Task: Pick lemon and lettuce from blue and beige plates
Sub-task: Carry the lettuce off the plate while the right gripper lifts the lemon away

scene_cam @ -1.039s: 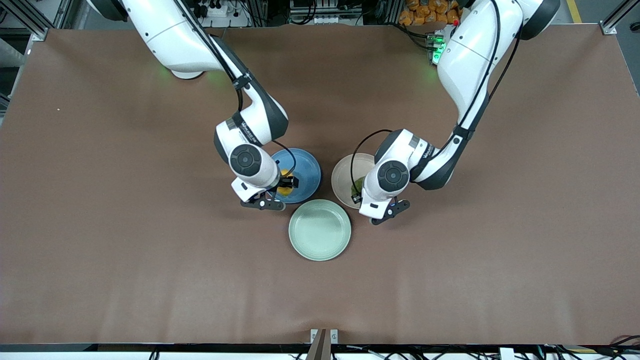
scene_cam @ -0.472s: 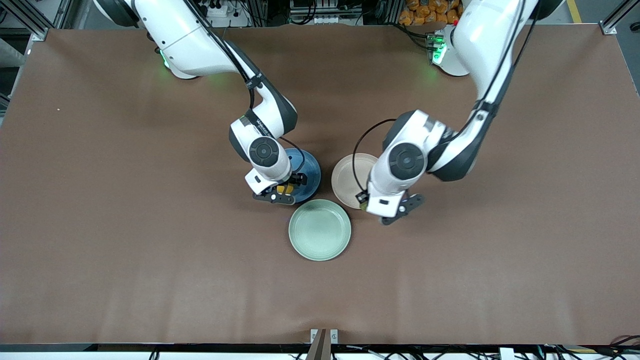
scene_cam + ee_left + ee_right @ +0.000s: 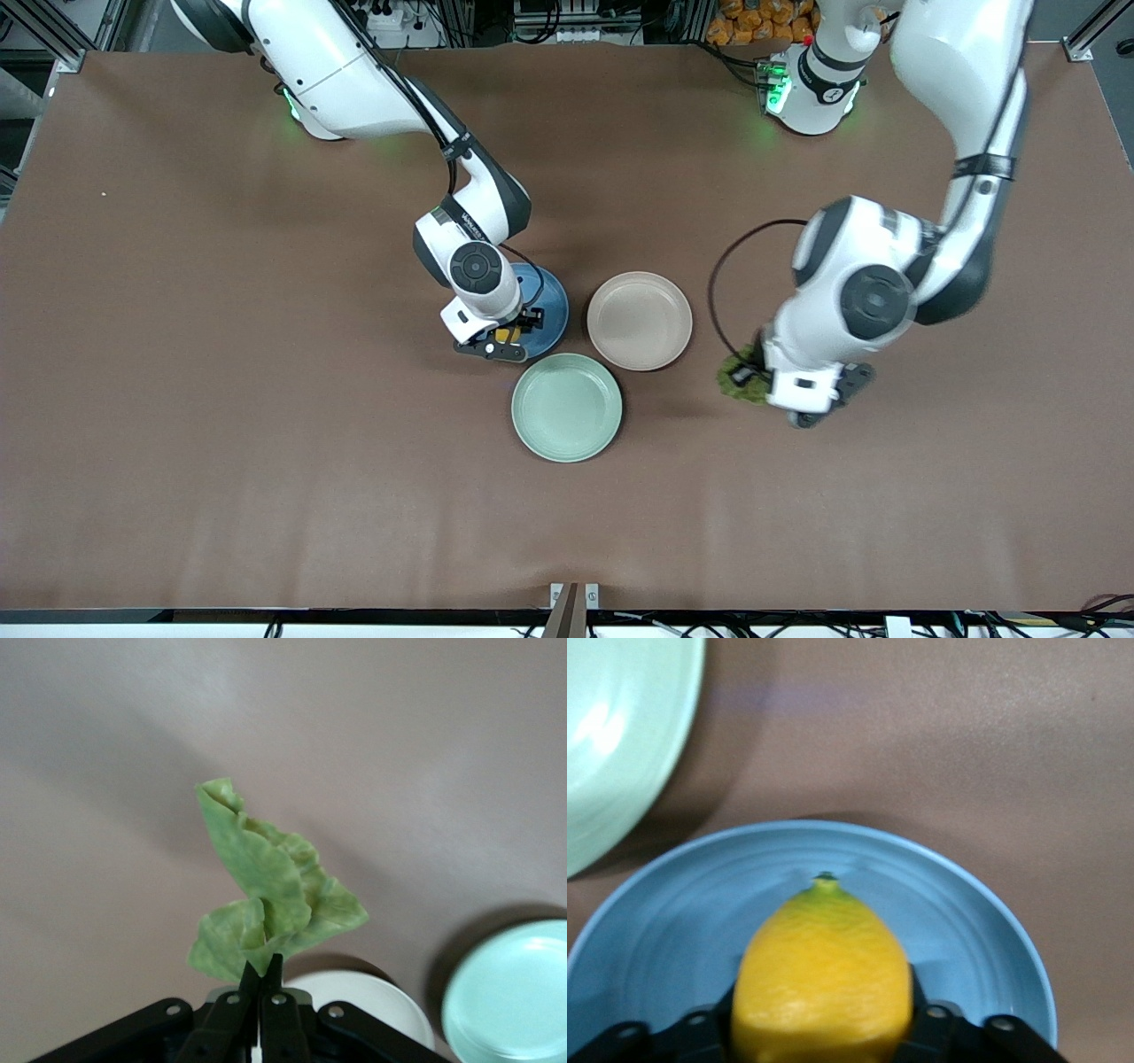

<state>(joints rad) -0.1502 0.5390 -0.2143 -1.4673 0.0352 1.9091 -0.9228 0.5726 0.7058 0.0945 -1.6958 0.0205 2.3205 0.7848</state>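
My right gripper point(image 3: 511, 331) is closing around the yellow lemon point(image 3: 505, 336), which still rests on the blue plate point(image 3: 549, 306). In the right wrist view the lemon point(image 3: 824, 970) fills the space between the fingers of the right gripper point(image 3: 824, 1001), on the blue plate point(image 3: 673, 930). My left gripper point(image 3: 751, 372) is shut on the green lettuce point(image 3: 733, 381) and holds it in the air over bare table, toward the left arm's end from the bare beige plate point(image 3: 640, 320). In the left wrist view the lettuce point(image 3: 270, 899) hangs from the shut tips of the left gripper point(image 3: 262, 971).
A pale mint-green plate point(image 3: 566, 407) lies nearer the front camera, between the blue and beige plates and touching both. It also shows in the left wrist view point(image 3: 514, 992) and in the right wrist view point(image 3: 611, 744). Brown table point(image 3: 266, 443) lies all around.
My left gripper has lifted the lettuce off the beige plate and carried it toward the left arm's end. My right gripper has come down around the lemon on the blue plate.
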